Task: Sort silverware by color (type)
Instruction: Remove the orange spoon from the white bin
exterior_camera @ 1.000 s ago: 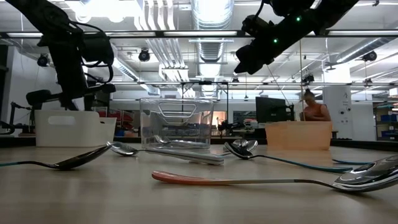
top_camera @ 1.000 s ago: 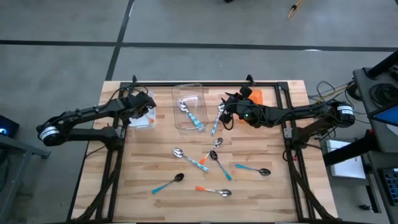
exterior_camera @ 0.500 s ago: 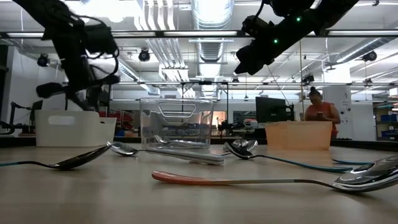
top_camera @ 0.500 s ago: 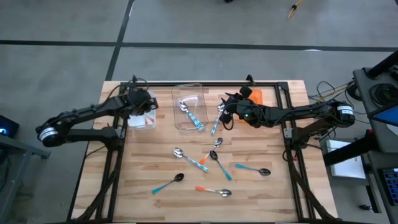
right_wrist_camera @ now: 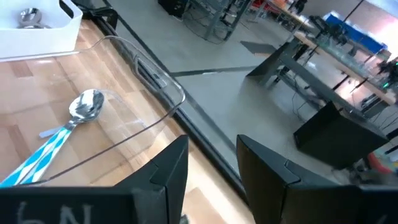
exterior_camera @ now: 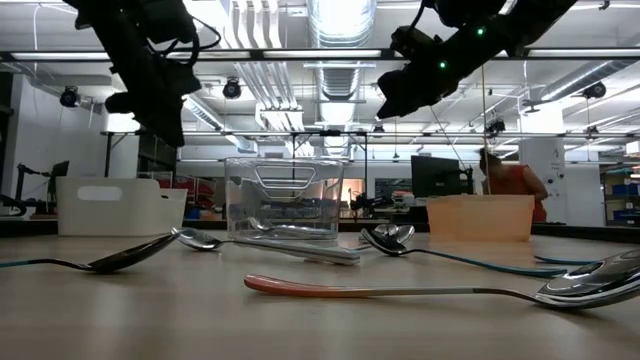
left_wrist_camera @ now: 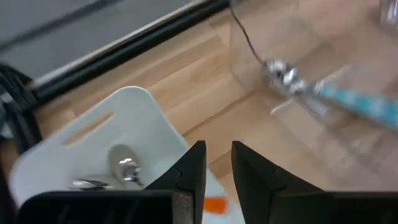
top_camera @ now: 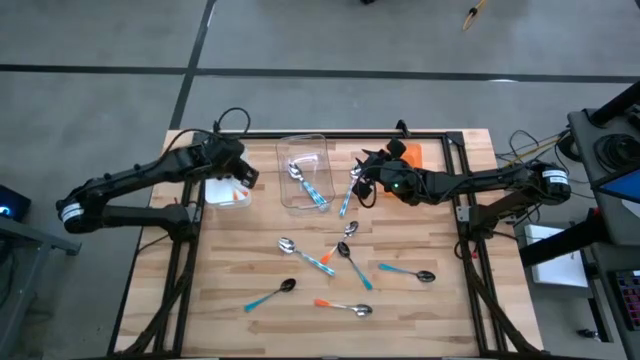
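Note:
Several spoons lie scattered on the wooden table, among them an orange-handled one, a teal-handled one and a blue-handled one. The white bin holds spoons and an orange handle. The clear bin holds blue-handled spoons. My left gripper hangs above the white bin's right side, open by a narrow gap, with nothing between its fingers. My right gripper hovers between the clear bin and the orange bin, open and holding nothing.
One teal-handled spoon lies on the table right beside the clear bin, below my right gripper. A black frame runs along the table's far and side edges. A person stands in the room far behind the table.
My left gripper has risen from the white bin, drifted a little toward the clear bin and rolled about its own axis. My right arm has kept still, and no spoon on the table has moved.

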